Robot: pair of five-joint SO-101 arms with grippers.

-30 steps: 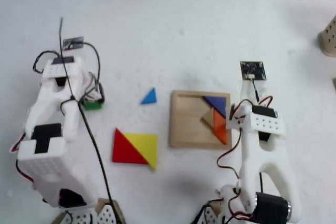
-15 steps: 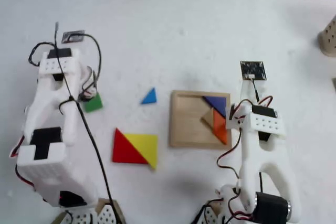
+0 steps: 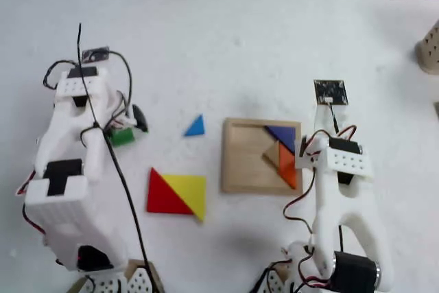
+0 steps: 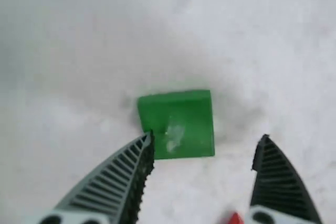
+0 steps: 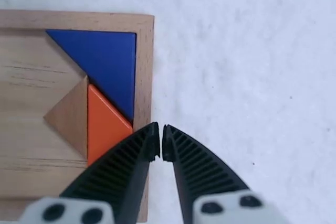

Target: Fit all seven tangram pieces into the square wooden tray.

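**A:** Where do we find the square wooden tray (image 3: 247,162)?

**B:** Flat on the white desk (image 3: 240,39), a little right of the middle. We count three pieces in it, all packed toward its right side. There is a dark blue triangle (image 3: 282,133) in the far right corner and an orange piece (image 3: 288,166) next to it along the right wall. A wood-coloured triangle (image 3: 272,154) lies against the orange one's left edge.

**A:** And the loose ones?

**B:** Four lie on the desk to the tray's left. Nearest is a small blue triangle (image 3: 195,126). Then come a red triangle (image 3: 162,193) and a yellow triangle (image 3: 188,193) lying edge to edge. Farthest out is the green square (image 3: 122,137).

**A:** What do we make of the jaws?

**B:** The left jaws are spread wide over the green square — one tip at its edge, the other well clear of it, nothing gripped. The right jaws are pressed together on nothing, and their tips meet over the tray's right rim, just beside the orange piece.
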